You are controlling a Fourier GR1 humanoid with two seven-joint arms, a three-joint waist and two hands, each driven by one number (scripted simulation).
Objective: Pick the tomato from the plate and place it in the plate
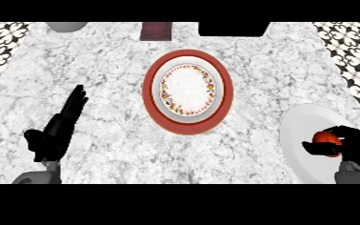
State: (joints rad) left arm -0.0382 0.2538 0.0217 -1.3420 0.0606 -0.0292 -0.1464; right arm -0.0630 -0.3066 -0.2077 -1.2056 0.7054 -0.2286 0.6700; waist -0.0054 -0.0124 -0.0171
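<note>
Low at the right edge, the tomato (326, 138) is pinched by the curled right robot hand (346, 145) over a white plate (302, 138). Well apart, mid-bench, a red-rimmed plate (187, 91) is seen. Left robot hand (55, 131) is held spread, fingers straight.

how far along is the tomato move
Early. Done: the right hand has curled round the tomato, which is over the white plate at right. In hand: lifting it off. Left: carrying it to the red-rimmed plate at centre, which holds nothing. The left hand rests open at left.
</note>
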